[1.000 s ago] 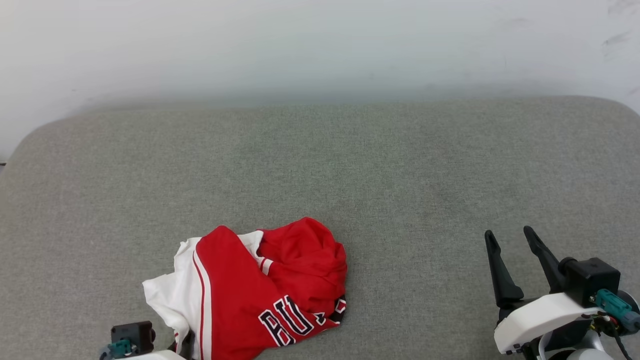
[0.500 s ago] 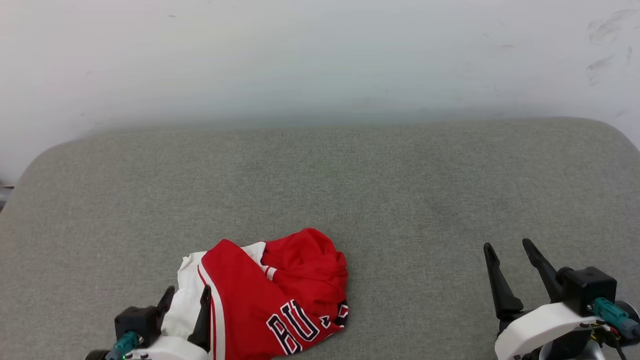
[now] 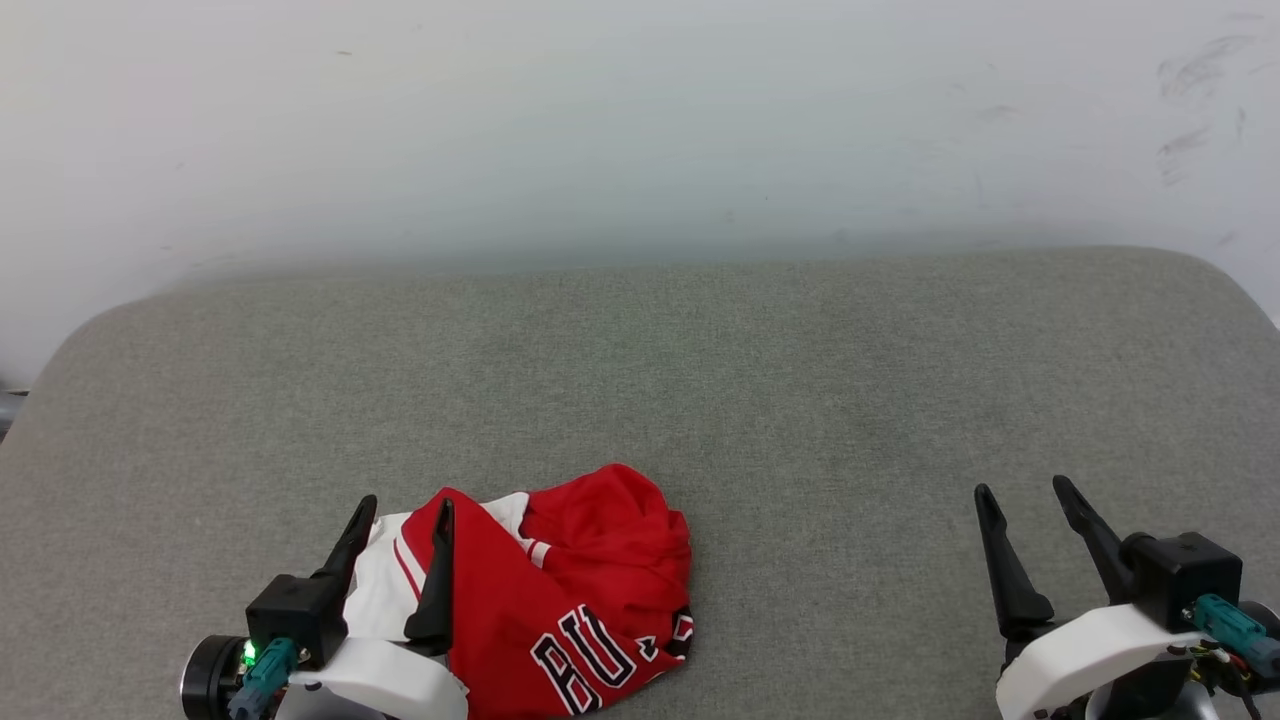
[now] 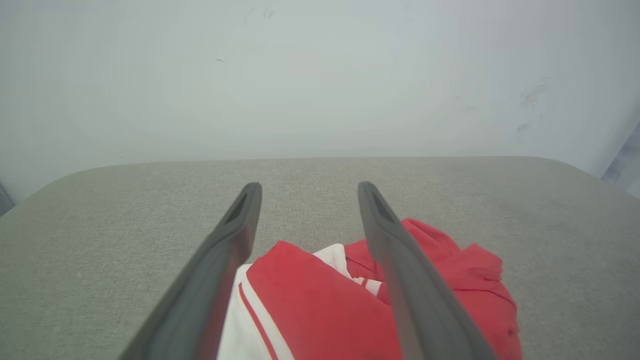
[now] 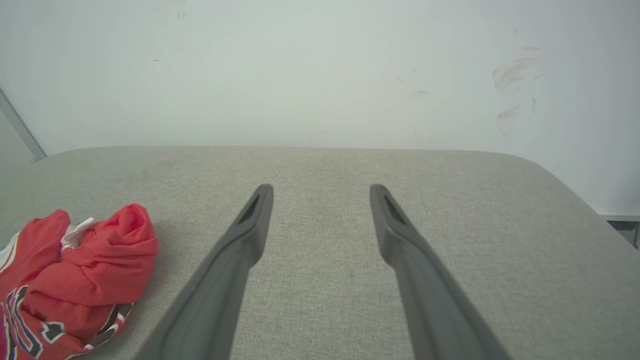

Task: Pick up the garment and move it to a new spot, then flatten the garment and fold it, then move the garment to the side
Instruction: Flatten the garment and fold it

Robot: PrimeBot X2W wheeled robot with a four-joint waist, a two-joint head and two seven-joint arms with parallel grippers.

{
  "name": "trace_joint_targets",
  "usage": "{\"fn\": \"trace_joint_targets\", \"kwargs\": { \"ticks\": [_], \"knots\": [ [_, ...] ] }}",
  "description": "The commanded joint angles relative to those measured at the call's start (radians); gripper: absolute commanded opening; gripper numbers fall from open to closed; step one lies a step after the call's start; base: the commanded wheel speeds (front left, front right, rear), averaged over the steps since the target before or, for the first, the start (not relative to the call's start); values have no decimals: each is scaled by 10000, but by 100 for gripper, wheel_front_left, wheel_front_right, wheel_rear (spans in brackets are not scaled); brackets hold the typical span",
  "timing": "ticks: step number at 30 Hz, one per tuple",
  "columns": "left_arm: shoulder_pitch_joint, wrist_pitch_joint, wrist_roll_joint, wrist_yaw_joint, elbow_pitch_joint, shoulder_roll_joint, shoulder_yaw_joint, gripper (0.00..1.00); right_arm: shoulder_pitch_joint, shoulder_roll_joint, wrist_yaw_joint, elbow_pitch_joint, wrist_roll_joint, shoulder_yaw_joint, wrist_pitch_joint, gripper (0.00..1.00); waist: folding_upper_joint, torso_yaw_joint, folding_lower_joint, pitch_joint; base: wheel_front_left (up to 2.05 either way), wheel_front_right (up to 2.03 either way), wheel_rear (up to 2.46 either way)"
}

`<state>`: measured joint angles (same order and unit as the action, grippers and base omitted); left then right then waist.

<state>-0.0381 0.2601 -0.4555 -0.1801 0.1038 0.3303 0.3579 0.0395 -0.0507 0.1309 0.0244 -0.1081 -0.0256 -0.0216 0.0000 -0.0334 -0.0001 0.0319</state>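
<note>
- at the near left of the grey padded surface (image 3: 700, 380), we see the garment (image 3: 570, 590) lying in a crumpled heap. red cloth is bunched on top, a white part with thin red stripes is at its left, and black white-edged letters are on its near side.
- our left gripper (image 3: 407, 502) stands over the garment's left part, its two dark fingers spread apart and pointing away from us. in the head view they cross the white cloth and the edge of the red.
- nothing is clamped between those fingers; we cannot tell whether they touch the cloth.
- in the left wrist view, red and white cloth shows between and below the spread fingers.
- our right gripper (image 3: 1022, 487) sits at the near right, well apart from the garment. its fingers are also spread, with bare grey surface between them, holding nothing.
- behind the surface rises a pale wall (image 3: 640, 120) with a few dark scuffs at its upper right.
</note>
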Motion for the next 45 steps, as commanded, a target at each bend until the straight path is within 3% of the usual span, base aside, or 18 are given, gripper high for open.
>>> {"fn": "trace_joint_targets", "kwargs": {
  "ticks": [1, 10, 18, 28, 38, 45],
  "knots": [
    [62, 68, 105, 58, -4, -66, -48, 100, 59, 5, -3, 43, 54, -34, 1, 100, 0, 21, 1, 6, 0, 0, 0],
    [-217, 58, 509, 252, 0, -423, -491, 100, -312, 7, -3, -548, 26, -139, -593, 100, 0, 798, 1, -80, 0, 0, 0],
    [-346, 58, 841, 568, 2, -901, -757, 100, -1683, -32, -3, -1783, -1111, 481, -3008, 100, 0, 2035, 1, -316, 0, 0, 0],
    [-789, 49, 1323, 1150, 125, -1551, -1138, 100, -4649, -899, -3, -3493, -2114, 3008, -6176, 100, 0, 3185, 1, -948, 0, 0, 0],
    [-1115, 47, 1734, 1734, 243, -2276, -1554, 100, -6942, -1901, -5, -5670, -3171, 5918, -7256, 100, 0, 3866, 1, -1777, 0, 0, 0],
    [-1166, 49, 1965, 2054, 375, -2587, -1885, 100, -7109, -2149, -3, -7522, -4141, 7116, -8320, 100, 0, 3970, 1, -2032, 0, 0, 0]
  ]
}}
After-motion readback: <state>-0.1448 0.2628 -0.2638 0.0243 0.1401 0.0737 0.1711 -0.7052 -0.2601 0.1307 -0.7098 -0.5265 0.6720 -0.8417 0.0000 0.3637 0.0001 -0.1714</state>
